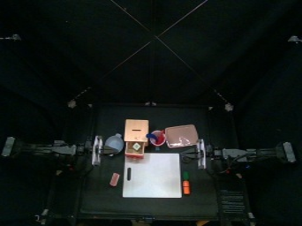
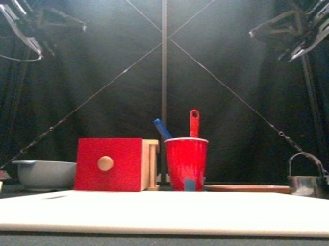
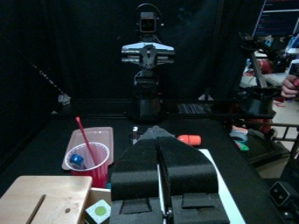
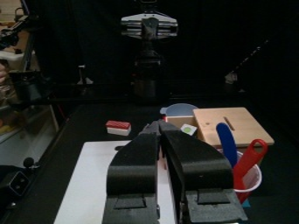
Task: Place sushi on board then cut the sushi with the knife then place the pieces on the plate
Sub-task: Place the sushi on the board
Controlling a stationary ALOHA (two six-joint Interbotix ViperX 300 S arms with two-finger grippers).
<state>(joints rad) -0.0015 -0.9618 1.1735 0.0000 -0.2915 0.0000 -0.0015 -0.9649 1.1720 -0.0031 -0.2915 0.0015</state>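
Both arms rest at the sides of the black bench (image 1: 88, 199), well apart from the toys. The left end effector (image 3: 158, 138) has its jaws pressed together with nothing between them. The right end effector (image 4: 159, 131) is likewise closed and empty.

A white rectangular cutting board (image 1: 154, 177) lies at the front middle of the bench, its centre bare. A small orange-red toy (image 1: 186, 187) rests at its right edge, and a small pink-red block (image 1: 115, 179) lies just left of it.

Behind the board stand, from left to right:
- a blue-grey bowl (image 1: 113, 141)
- a pale wooden box with a red drawer front (image 2: 110, 165)
- a red plastic cup (image 2: 187, 163) holding a blue toy knife (image 2: 162, 129) and a red toy knife (image 2: 194, 121)
- a flat pink tray (image 1: 182, 135)

A round metal pot with a wire handle (image 2: 306, 180) stands at the far right.

A small square toy with a pale face and a green centre (image 1: 136, 146) sits in the open front of the box. It may be the sushi, though I cannot tell for certain.
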